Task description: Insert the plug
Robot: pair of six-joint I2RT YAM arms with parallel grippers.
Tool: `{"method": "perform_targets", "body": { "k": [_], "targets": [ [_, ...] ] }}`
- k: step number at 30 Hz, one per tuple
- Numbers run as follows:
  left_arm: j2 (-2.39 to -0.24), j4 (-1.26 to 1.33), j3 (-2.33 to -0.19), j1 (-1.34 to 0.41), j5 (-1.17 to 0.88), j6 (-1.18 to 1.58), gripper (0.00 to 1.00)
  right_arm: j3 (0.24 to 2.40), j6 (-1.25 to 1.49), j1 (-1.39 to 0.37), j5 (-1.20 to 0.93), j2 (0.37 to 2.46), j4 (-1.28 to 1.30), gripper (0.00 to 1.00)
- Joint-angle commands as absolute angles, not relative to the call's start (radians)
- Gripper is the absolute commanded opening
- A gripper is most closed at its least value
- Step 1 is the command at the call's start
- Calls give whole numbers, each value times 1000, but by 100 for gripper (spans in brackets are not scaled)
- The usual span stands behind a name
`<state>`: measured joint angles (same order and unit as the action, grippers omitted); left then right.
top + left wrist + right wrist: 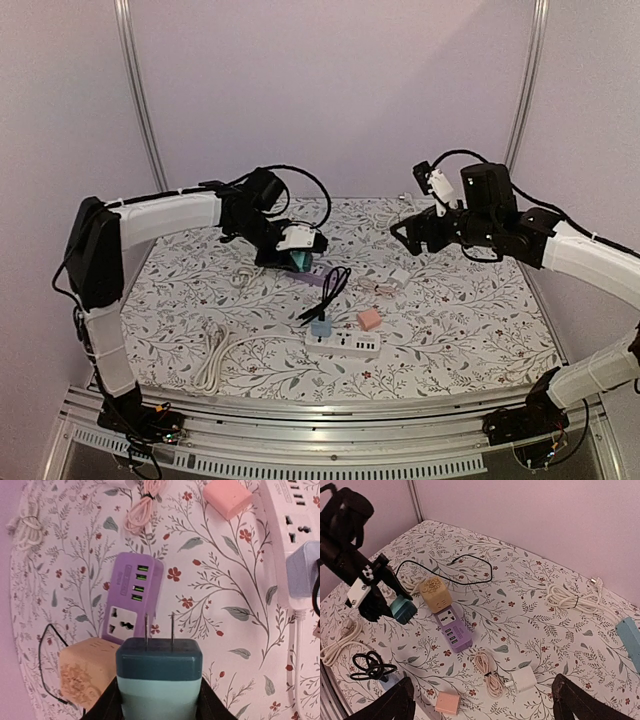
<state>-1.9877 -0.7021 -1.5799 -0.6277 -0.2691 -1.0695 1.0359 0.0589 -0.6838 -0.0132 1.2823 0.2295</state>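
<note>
My left gripper (297, 259) is shut on a teal two-prong plug (159, 672), held above the table with its prongs pointing at the purple power strip (131, 597). The plug's prongs are just above and to the right of the strip's socket, not touching it. The plug (402, 609) and the purple strip (452, 629) also show in the right wrist view, the plug to the strip's left. My right gripper (482, 700) is open and empty, high above the right middle of the table (450, 330).
A tan cube adapter (85, 675) sits against the purple strip's end. A white power strip (343, 344) with a blue plug (320, 326) lies front centre, a pink adapter (369, 318) beside it. A coiled pink cable (487, 677), white adapter (522, 679) and white cords (212, 358) lie around.
</note>
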Motion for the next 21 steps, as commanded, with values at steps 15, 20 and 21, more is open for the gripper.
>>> {"method": "perform_targets", "body": {
  "k": [15,20,21],
  "targets": [
    [-1535,-69,-1197,-919,-30,-1105,0,1250,435,-766,-436,1406,226,78],
    [-1529,-36,-1182,-930,-37,-1080,0,1212,466,-786,-341,1433,225,73],
    [-1528,-30,-1182,-930,-39,-1074,0,1211,470,-788,-334,1444,222,71]
  ]
}}
